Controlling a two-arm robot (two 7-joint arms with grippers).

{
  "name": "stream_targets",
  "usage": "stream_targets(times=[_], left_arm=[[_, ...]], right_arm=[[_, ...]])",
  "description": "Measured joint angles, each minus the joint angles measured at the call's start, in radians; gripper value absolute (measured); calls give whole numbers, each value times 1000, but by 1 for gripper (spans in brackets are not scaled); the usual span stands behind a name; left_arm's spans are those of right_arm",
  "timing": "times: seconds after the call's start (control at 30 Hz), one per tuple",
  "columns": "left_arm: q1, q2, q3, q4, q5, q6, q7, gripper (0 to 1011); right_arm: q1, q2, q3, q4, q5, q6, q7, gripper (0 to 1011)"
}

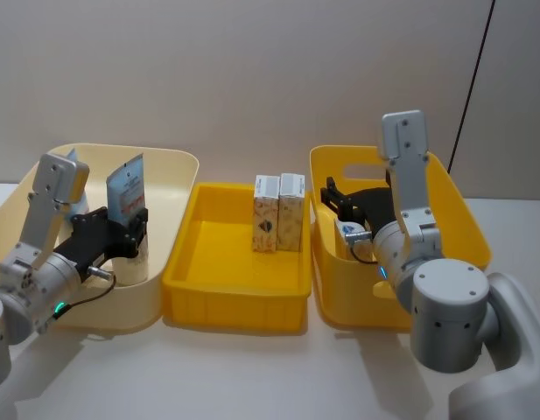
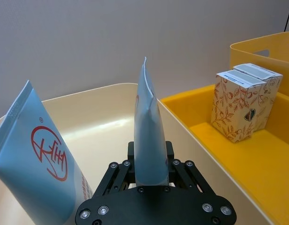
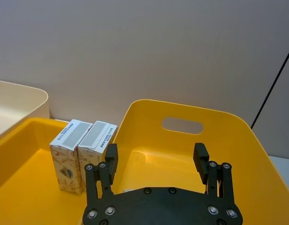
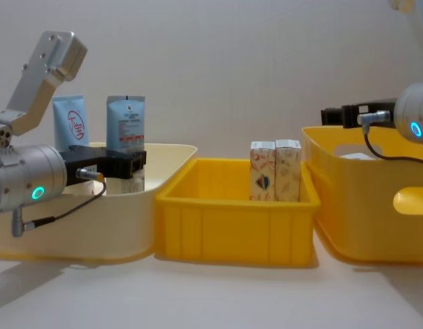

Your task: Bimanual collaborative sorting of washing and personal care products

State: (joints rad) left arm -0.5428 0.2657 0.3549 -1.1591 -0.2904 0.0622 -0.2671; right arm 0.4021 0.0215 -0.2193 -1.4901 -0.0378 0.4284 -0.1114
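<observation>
Your left gripper (image 2: 149, 161) clamps its fingers on a light-blue tube (image 2: 146, 126), upright in the cream bin (image 1: 180, 179). Your right gripper (image 3: 156, 155) hangs, fingers apart, over the yellow bin (image 3: 238, 136). Two cartons (image 1: 278, 212) stand at the tray (image 1: 234, 302)'s far edge.

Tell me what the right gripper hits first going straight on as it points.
Probably the far wall of the deep yellow bin, near its handle slot: the open right gripper faces it, nothing between. It may instead clear the rim; height is unclear.
</observation>
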Motion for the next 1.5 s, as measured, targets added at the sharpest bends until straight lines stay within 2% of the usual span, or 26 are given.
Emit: stream_targets(times=[1.5], left_arm=[[0,0,0,0,0,0,0,310]], right_arm=[[0,0,0,0,0,0,0,1001]])
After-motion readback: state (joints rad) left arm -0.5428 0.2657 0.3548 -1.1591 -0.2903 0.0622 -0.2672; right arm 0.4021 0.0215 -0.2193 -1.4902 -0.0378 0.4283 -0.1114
